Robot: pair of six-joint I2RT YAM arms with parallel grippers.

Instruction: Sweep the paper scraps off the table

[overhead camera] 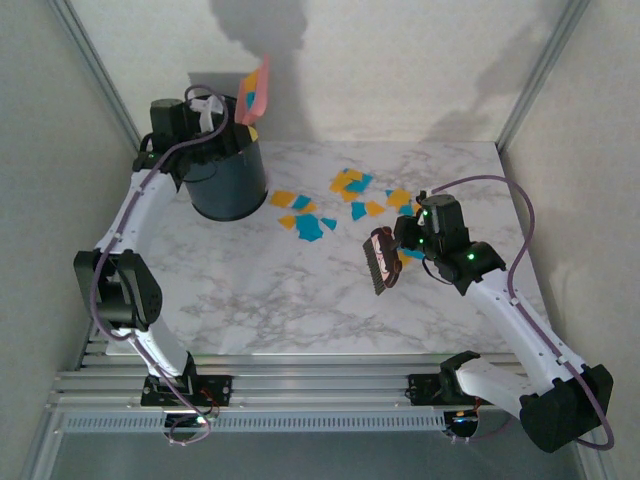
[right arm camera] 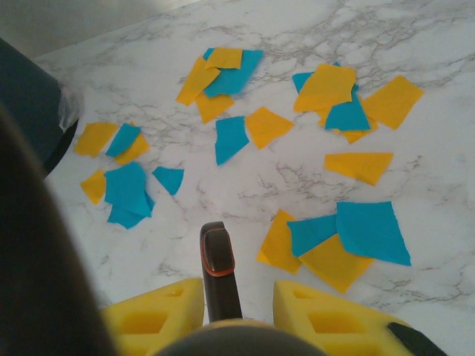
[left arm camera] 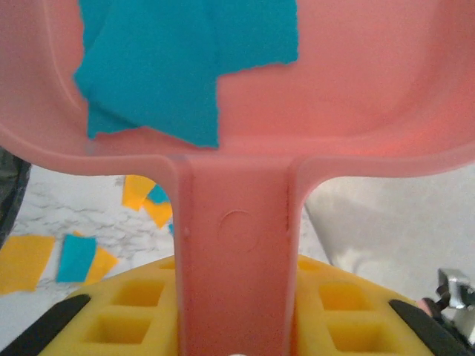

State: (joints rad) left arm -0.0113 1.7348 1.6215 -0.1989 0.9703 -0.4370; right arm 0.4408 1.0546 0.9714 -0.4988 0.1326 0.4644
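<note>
My left gripper (overhead camera: 222,112) (left arm camera: 237,304) is shut on the handle of the pink dustpan (overhead camera: 257,90) (left arm camera: 356,89), which is tilted up over the dark bin (overhead camera: 225,180). Teal paper scraps (left arm camera: 171,67) lie inside the pan. Many orange-yellow and teal paper scraps (overhead camera: 345,185) (right arm camera: 334,96) are spread over the far middle and right of the marble table (overhead camera: 270,300) (right arm camera: 245,185). My right gripper (overhead camera: 408,245) (right arm camera: 237,304) is shut on a dark brush (overhead camera: 382,260), hovering by the near right scraps. The brush's handle tip (right arm camera: 217,259) sticks out between the yellow pads (right arm camera: 156,315).
The bin (right arm camera: 22,96) stands at the table's far left, with scraps (overhead camera: 300,215) (left arm camera: 74,256) just to its right. Aluminium rails (overhead camera: 300,385) run along the near edge. Grey walls close in the back and sides.
</note>
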